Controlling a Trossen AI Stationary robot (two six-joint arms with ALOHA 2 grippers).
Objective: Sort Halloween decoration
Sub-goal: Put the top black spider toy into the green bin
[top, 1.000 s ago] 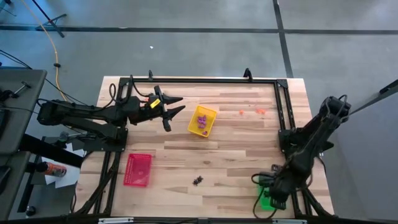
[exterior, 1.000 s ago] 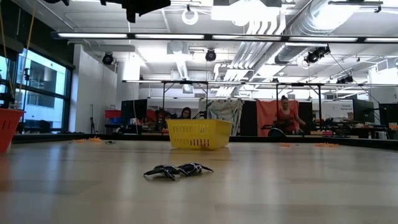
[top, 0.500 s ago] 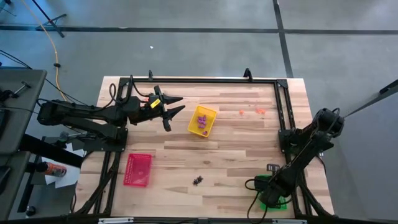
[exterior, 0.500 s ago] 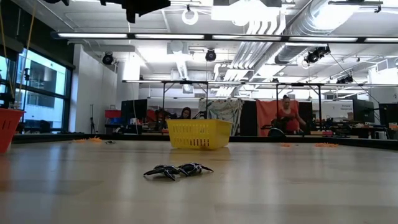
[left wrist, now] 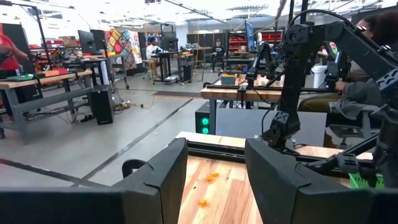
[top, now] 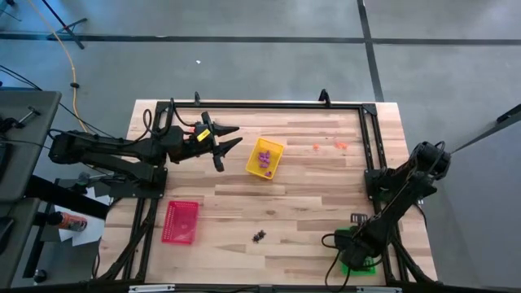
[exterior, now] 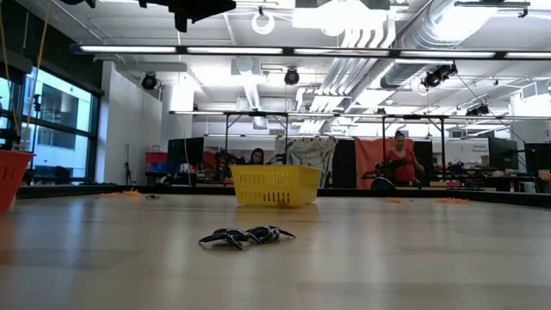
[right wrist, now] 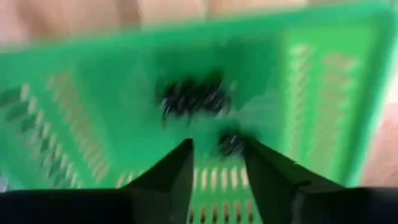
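Right wrist view shows the right hand [right wrist: 217,163] low over the green tray [right wrist: 74,74], fingers parted, with black trinkets [right wrist: 193,96] lying loose on its floor, apparently just released so black pieces collect there. From above, purple trinkets [top: 264,159] fill the yellow tray [top: 276,149], more black ones [top: 259,236] and orange ones [top: 341,146] wait on the worktop [top: 309,195]. The left hand [top: 224,146] hovers open near the yellow tray, empty

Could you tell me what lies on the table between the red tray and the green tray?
In the high view, only a small cluster of black trinkets lies between the red tray and green tray.
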